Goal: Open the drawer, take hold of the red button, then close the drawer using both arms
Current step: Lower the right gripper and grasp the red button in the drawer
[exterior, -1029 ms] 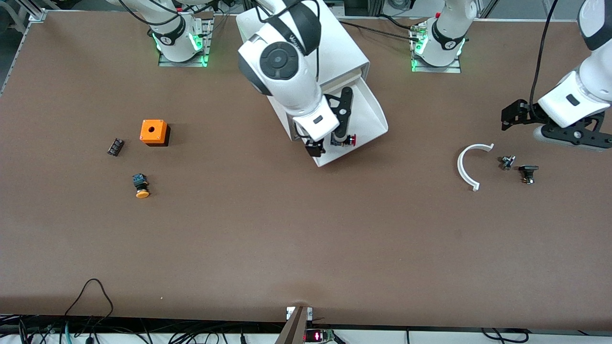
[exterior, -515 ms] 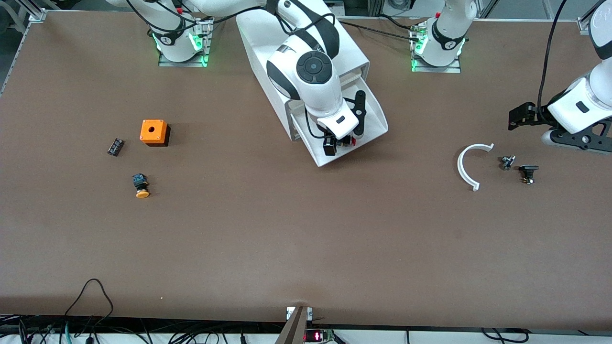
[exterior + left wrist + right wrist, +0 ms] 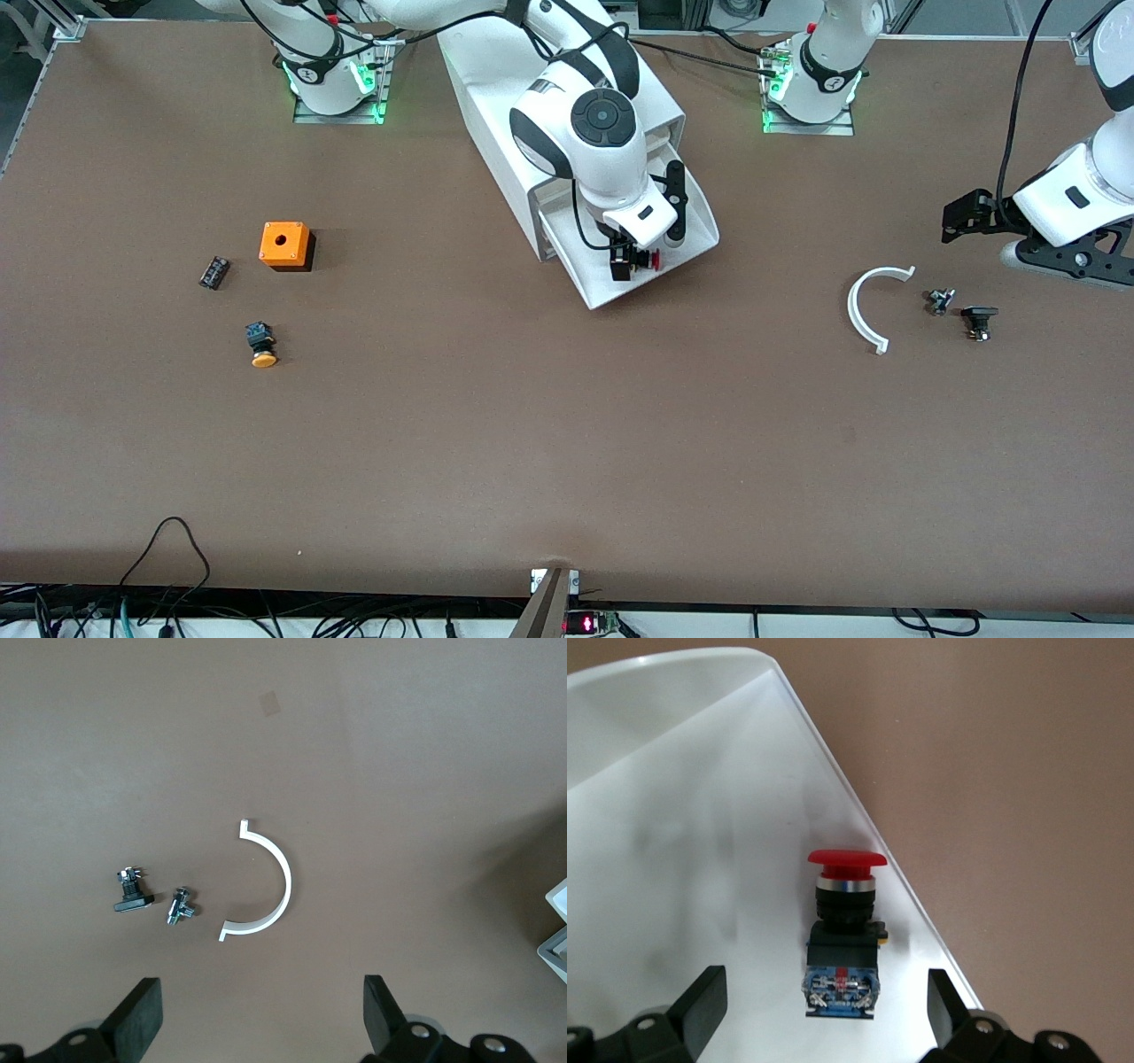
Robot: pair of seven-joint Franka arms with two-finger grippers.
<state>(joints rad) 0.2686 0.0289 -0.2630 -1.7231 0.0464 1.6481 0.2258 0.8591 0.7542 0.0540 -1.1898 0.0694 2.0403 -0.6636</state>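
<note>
The drawer (image 3: 700, 221) stands pulled out of the white cabinet (image 3: 478, 80), toward the front camera. The red-capped button (image 3: 652, 259) lies on its side in the drawer, near the front corner. My right gripper (image 3: 636, 255) is coming down above the drawer, open. In the right wrist view its fingers (image 3: 700, 1001) stand on either side of the blue end of the button (image 3: 843, 930), not touching it, still above the drawer floor (image 3: 700, 815). My left gripper (image 3: 1063, 259) waits open and empty in the air at the left arm's end (image 3: 257, 1019).
A white arc piece (image 3: 864, 310) and two small dark parts (image 3: 940, 301) (image 3: 978, 319) lie under the left gripper. An orange box with a hole (image 3: 284, 245), an orange-capped button (image 3: 262, 347) and a small black part (image 3: 213, 272) lie toward the right arm's end.
My right gripper has swung over the open drawer and is coming down over the button. The left arm shifted slightly, then held still.
</note>
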